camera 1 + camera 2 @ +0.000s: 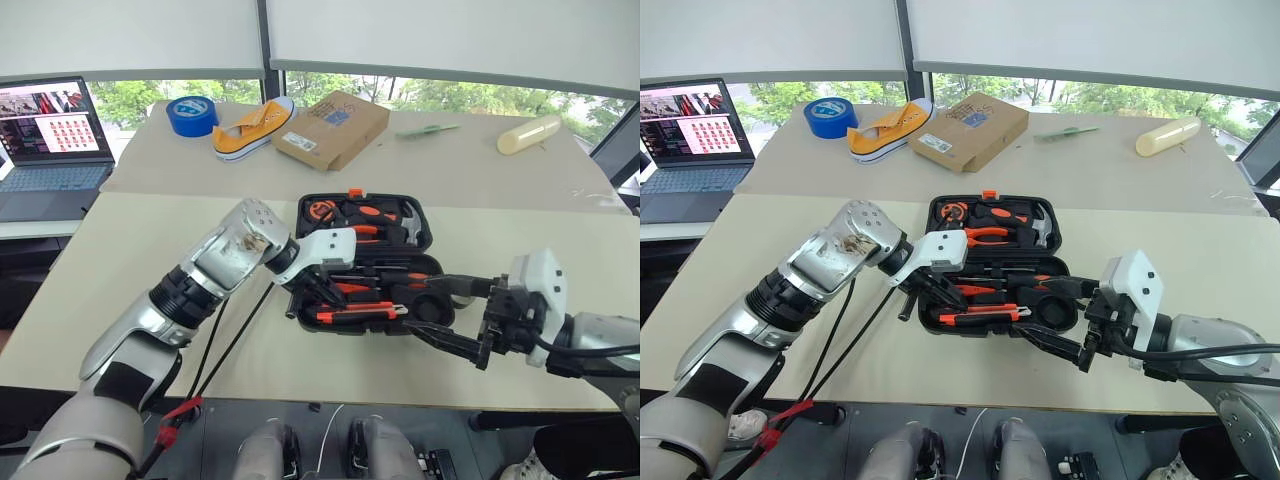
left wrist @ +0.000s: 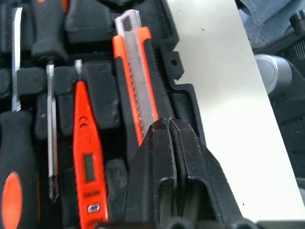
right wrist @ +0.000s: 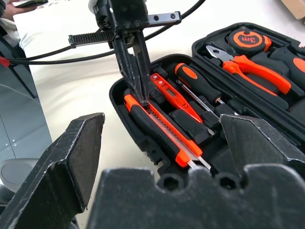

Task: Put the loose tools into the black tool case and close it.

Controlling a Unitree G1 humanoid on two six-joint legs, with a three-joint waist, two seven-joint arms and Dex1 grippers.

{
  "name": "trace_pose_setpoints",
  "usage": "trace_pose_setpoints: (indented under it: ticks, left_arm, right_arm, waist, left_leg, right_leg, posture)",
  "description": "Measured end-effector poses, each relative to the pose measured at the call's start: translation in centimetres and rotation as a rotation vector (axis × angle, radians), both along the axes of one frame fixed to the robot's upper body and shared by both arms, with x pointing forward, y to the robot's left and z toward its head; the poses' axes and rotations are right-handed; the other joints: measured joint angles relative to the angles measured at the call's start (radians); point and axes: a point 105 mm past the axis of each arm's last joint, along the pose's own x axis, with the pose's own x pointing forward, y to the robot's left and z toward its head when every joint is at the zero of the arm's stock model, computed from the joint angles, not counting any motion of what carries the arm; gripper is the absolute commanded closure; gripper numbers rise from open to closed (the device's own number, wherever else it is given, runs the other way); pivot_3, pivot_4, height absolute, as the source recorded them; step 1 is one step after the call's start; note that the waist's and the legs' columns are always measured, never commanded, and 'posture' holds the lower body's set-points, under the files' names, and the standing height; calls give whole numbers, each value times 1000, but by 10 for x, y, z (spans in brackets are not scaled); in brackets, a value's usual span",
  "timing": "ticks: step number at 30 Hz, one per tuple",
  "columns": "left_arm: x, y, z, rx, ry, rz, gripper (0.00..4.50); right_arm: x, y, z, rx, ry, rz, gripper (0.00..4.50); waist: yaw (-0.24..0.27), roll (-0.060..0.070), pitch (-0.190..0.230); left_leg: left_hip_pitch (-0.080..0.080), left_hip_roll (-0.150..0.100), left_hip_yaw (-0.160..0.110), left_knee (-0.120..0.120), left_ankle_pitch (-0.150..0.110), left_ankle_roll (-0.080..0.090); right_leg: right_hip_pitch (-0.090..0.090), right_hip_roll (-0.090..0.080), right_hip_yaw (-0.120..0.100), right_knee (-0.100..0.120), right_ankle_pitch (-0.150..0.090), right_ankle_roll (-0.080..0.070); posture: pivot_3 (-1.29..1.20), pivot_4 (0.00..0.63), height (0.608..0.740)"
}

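Note:
The black tool case [image 1: 427, 232] lies open on the near table. In its near half lie the black-and-orange utility knife [image 2: 138, 71], the slim red-orange tester screwdriver [image 2: 85, 152] and a black-and-orange-handled screwdriver [image 3: 198, 83]. My left gripper [image 1: 318, 292] points down into that half. It is shut, with its tips at the knife's handle [image 3: 143, 107] and nothing between the fingers. My right gripper [image 1: 425, 305] is wide open and holds nothing. It hovers at the case's near right corner and points toward the case.
Orange-handled pliers [image 1: 368, 212], a tape measure [image 1: 322, 210] and a hammer sit in the case's far half. On the far table are a blue tape roll [image 1: 192, 115], a yellow shoe [image 1: 252, 128], a cardboard box [image 1: 332, 130] and a cream cylinder [image 1: 528, 134]. A laptop [image 1: 50, 135] stands at the left.

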Motion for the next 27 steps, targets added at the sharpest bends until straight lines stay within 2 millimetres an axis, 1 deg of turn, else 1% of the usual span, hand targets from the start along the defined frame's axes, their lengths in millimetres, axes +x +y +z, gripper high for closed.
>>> trace_pose_setpoints:
  ticks: [2,6,10,14,16,17,20,23,27]
  left_arm:
    - [-1,-1,-6,30,-22,-29,4417]
    - [0,-3,-10,43,-65,-66,4417]
    - [3,-10,-20,59,-99,-91,4417]
    - [6,-16,-23,47,-121,-107,4417]
    - [6,-18,-24,42,-123,-106,4417]
    - [6,-18,-24,39,-123,-104,4417]
    - [7,-19,-23,23,-120,-94,4417]
    - [14,-17,-18,-10,-90,-30,4417]
    - [18,-25,-1,-78,-97,-21,4417]
  right_arm:
    - [0,0,0,0,0,-1,0]
    - [2,-1,-1,6,-3,-27,0]
    - [3,-2,-2,16,-5,-51,0]
    - [3,-4,-4,15,3,-57,0]
    - [2,-5,-4,15,7,-62,0]
    - [2,-5,-5,14,8,-63,0]
    - [1,-6,-5,13,8,-65,0]
    - [1,-8,-3,12,0,-73,0]
    - [1,-9,-3,8,-4,-75,0]
  waist:
    - [0,0,0]
    - [2,0,0]
    - [9,1,-1]
    - [17,1,-1]
    - [18,2,-1]
    - [18,2,-2]
    - [21,2,-2]
    - [21,2,-1]
    - [23,2,-1]
  left_leg:
    - [0,0,0,0,0,0]
    - [0,0,0,0,0,0]
    - [2,-1,0,0,0,0]
    - [7,0,-3,0,-2,3]
    - [7,0,-7,0,-2,4]
    - [7,0,-8,0,-2,4]
    - [7,0,-10,0,-2,4]
    - [5,0,-10,0,-2,4]
    - [4,0,-10,0,-2,4]
  right_leg:
    - [0,0,0,0,0,0]
    - [0,0,0,0,0,0]
    - [3,-1,0,0,0,0]
    - [11,-2,0,-3,-1,1]
    - [15,-2,0,-7,-3,7]
    - [16,-1,0,-8,-3,7]
    - [16,-1,0,-8,-3,7]
    - [15,-1,-1,-8,-2,6]
    - [14,-1,-1,-9,-1,5]
  posture:
    - [0,150,731]
    - [0,150,731]
    - [0,150,731]
    - [0,150,731]
    - [0,150,731]
    - [0,150,731]
    - [0,150,731]
    - [0,150,731]
    - [0,150,731]
